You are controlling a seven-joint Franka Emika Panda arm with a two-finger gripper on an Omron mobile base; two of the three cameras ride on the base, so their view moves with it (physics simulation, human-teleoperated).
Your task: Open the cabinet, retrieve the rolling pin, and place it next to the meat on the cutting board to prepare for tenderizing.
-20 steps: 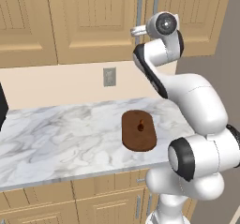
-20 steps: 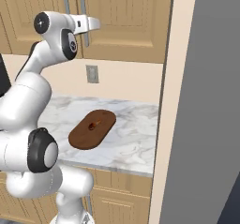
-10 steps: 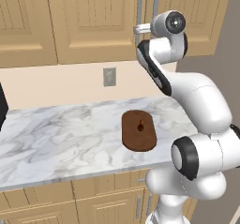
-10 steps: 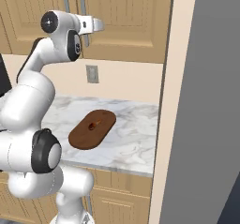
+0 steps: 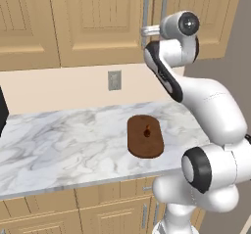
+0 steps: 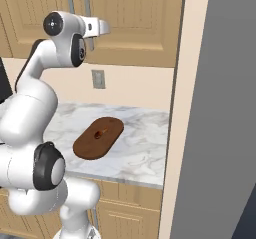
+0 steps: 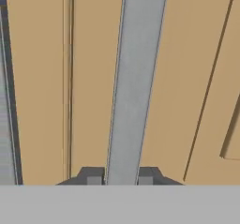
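hand: the hand [image 7: 121, 180] is up at the cabinet doors, upper middle of the left base view [image 5: 147, 31] and upper left of the right base view [image 6: 102, 28]. In the hand view both fingertips [image 7: 93, 178] sit tight on either side of a grey bar, so it's pinching the handle.

handle: long vertical grey bar handle [image 7: 133, 82], runs from the top of the hand view down into the pinch. Which of the two bars it is, I honestly can't tell from the base views.

second handle: another grey bar [image 7: 7, 96] at the far left edge of the hand view.

cabinet: light tan wood wall cabinet [image 5: 98, 22], raised-panel doors, across the top of the left base view; top left of the right base view [image 6: 135, 18]. Right door looks open just a crack, left one closed.

cutting board: dark brown oval cutting board [image 5: 145, 135] flat on the marble bench [image 5: 59, 145], centre-right of the left base view; lower-left-of-centre in the right base view [image 6: 98, 137].

meat: tiny reddish-brown meat [image 5: 146, 132] sitting on the board near its middle, also a small speck in the right base view [image 6: 99, 132].

extras: grey wall outlet [image 5: 114, 80] on the backsplash below the cabinet, above the board. Low cabinets [image 5: 112, 208] with short handles under the bench.
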